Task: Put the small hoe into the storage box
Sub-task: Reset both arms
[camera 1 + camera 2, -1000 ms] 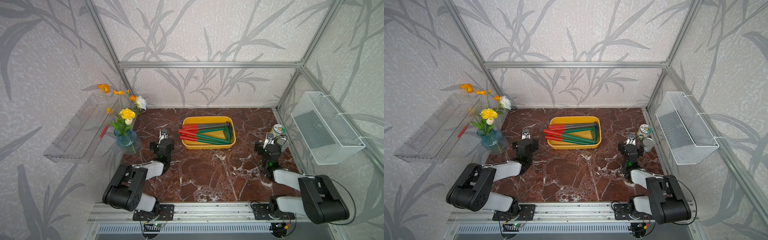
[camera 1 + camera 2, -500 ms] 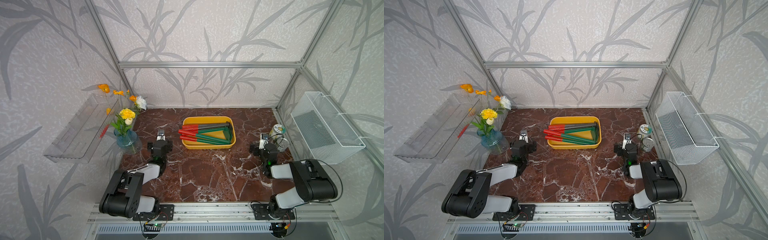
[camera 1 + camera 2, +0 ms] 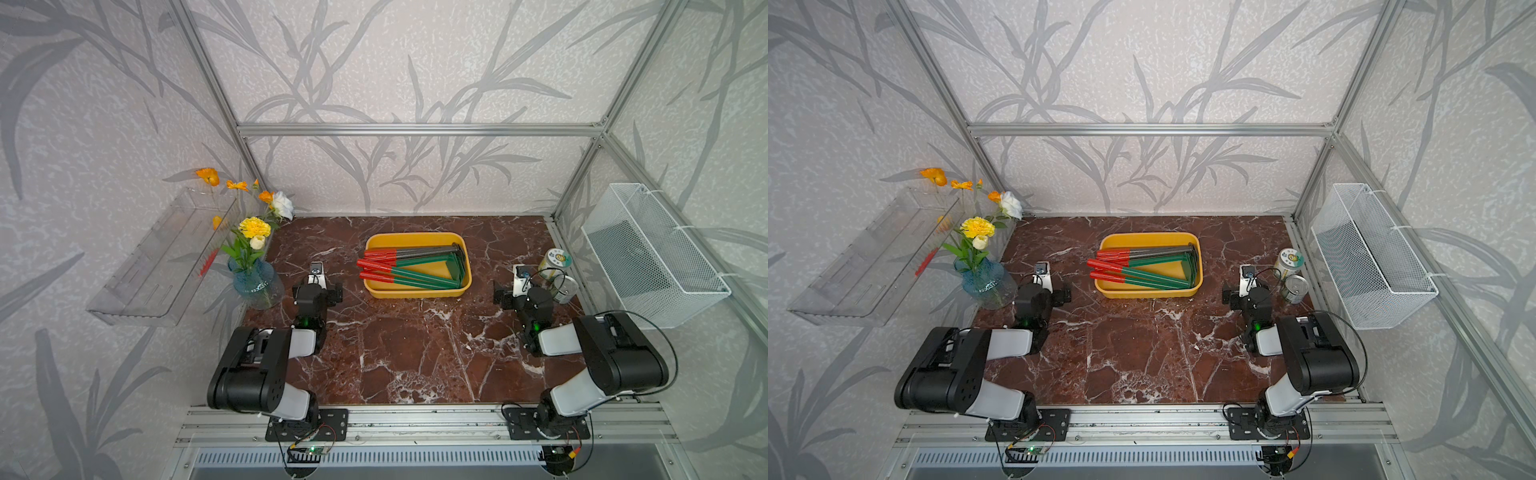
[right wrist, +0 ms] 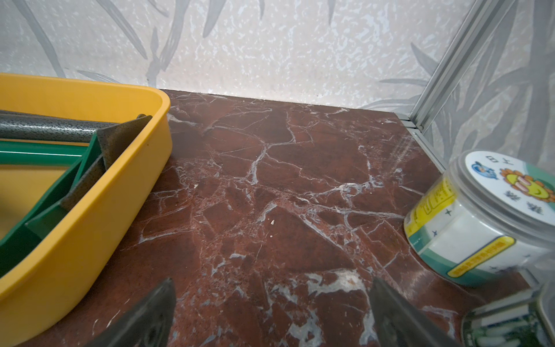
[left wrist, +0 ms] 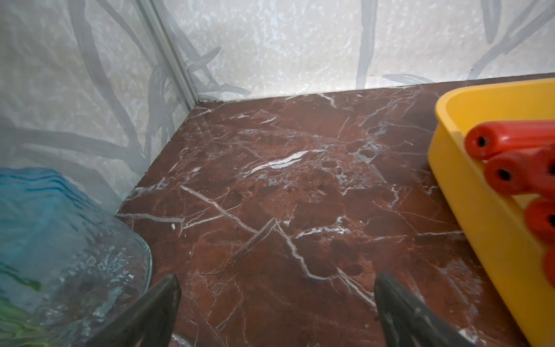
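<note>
Showing the storage box on the marble tabletop, filled with five red-handled tools lying lengthwise inside it; cannot tell the small hoe from the rest. Flanking the box, clear of it and holding nothing: left gripper off its handle end, jaws spread wide over bare marble, and right gripper off its opposite end, jaws likewise spread wide.

Print shows only on the plastic jar at the right edge of the right wrist view. Its lid bears a sunflower cartoon and East Asian characters, too blurred to read. The small print on its yellow side labels is likewise illegible.
</note>
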